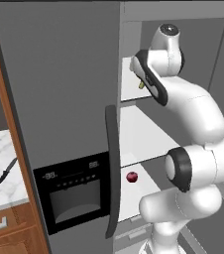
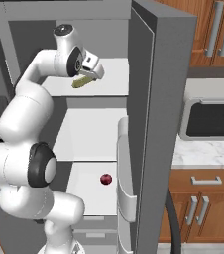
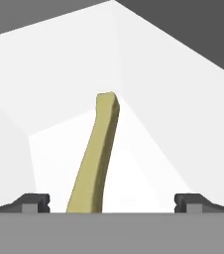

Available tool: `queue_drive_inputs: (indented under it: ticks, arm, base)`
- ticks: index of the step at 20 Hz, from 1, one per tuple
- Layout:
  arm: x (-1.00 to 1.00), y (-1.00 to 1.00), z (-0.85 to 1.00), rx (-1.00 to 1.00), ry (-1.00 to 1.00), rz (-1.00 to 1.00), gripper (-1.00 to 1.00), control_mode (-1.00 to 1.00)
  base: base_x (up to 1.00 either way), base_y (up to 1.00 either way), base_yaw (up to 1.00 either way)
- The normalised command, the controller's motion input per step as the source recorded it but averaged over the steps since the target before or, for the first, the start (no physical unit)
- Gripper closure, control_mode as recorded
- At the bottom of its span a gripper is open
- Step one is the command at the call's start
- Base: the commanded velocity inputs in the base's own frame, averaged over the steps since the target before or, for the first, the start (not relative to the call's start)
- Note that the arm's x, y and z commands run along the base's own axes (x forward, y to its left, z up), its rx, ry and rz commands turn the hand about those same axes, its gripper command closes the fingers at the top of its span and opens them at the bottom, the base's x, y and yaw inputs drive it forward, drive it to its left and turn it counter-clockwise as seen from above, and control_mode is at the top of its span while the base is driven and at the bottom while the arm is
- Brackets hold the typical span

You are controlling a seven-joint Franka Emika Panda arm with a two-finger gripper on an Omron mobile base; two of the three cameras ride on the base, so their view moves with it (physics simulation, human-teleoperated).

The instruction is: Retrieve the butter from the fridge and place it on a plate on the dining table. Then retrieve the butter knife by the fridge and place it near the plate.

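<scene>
The fridge (image 1: 59,89) has its right door (image 2: 158,124) swung open. The butter (image 3: 96,158), a thin yellowish-olive stick, lies on the white upper shelf (image 2: 109,74). It also shows as butter (image 2: 79,83) under the hand, and a sliver of butter (image 1: 140,85) peeks out beside the wrist. My gripper (image 3: 112,201) is open, one fingertip on each side of the stick's near end and neither touching it. The butter knife (image 1: 6,171) lies on the marble counter left of the fridge. The plate and the dining table are out of view.
A small red fruit (image 2: 105,179) sits on a lower fridge shelf. The open door's inner bins (image 2: 125,188) stand close to the right of the arm. A microwave (image 2: 213,119) sits on the marble counter over wooden cabinets (image 2: 203,208) to the right.
</scene>
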Motion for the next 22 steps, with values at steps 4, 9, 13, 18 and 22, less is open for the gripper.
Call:
queue_drive_inputs:
  ticks: [4, 9, 13, 18, 22]
  arm:
    - [0.22, 0.00, -0.23, 0.00, 0.03, 0.01, -1.00, -1.00]
    - [0.26, 0.07, -0.14, 0.00, 0.01, 0.00, -1.00, -1.00]
    - [0.33, 0.09, -0.01, 0.00, 0.01, 0.00, -1.00, -1.00]
    - [0.31, 0.07, 0.00, 0.00, 0.03, 0.00, -1.00, -1.00]
    - [0.04, 0.00, -0.08, 0.00, 0.07, 0.00, -1.00, -1.00]
  base:
    - [0.00, 0.00, 0.00]
    - [0.00, 0.00, 0.00]
    - [0.00, 0.00, 0.00]
    - [0.00, 0.00, 0.00]
    - [0.00, 0.00, 0.00]
